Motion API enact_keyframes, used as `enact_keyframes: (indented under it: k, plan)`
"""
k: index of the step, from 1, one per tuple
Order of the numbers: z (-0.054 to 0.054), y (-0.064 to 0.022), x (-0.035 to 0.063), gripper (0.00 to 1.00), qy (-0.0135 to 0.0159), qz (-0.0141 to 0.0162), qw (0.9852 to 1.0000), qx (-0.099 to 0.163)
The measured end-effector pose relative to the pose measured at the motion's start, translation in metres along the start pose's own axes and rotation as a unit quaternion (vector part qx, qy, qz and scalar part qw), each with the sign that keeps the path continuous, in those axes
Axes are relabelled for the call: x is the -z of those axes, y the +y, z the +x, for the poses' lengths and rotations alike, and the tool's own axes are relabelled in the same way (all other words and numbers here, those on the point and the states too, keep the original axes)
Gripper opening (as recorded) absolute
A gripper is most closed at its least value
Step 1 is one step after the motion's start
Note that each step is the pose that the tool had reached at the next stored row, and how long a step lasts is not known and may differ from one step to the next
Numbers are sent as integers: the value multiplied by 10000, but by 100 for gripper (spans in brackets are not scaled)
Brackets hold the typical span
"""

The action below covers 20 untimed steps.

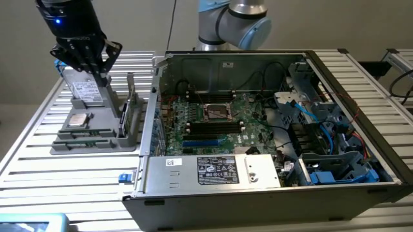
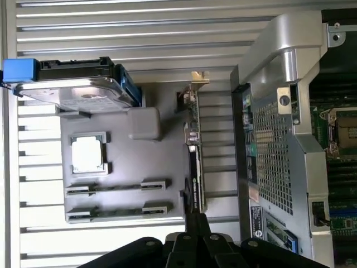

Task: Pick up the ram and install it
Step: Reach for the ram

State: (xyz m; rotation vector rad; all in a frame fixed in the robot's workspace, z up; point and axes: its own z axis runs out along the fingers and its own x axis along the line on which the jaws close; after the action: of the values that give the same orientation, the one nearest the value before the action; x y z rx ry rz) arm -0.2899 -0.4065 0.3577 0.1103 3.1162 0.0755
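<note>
Ram [image 1: 79, 143], on edge in grey tray [image 1: 61, 149], 6 o'clock from claw [image 1: 98, 77] in exterior view, long axis 9-to-3; claw closed, empty.

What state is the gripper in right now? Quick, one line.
Gripper: closed, holding nothing; a ram stick stands in the grey tray.

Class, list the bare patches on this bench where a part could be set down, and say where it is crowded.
Free: bare slats bordered by the grey tray, the computer case and the pale blue object. Crowded: the tray, holding the ram, and the case's inside.
</note>
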Motion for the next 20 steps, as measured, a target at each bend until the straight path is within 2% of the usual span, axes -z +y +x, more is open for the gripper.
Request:
enact_keyframes:
  k: [16, 20]
  plan:
    - [725, -63, -144, 11, 0, 4, 10000, 0]
    - [796, -79, -196, 11, -1, 5, 10000, 1]
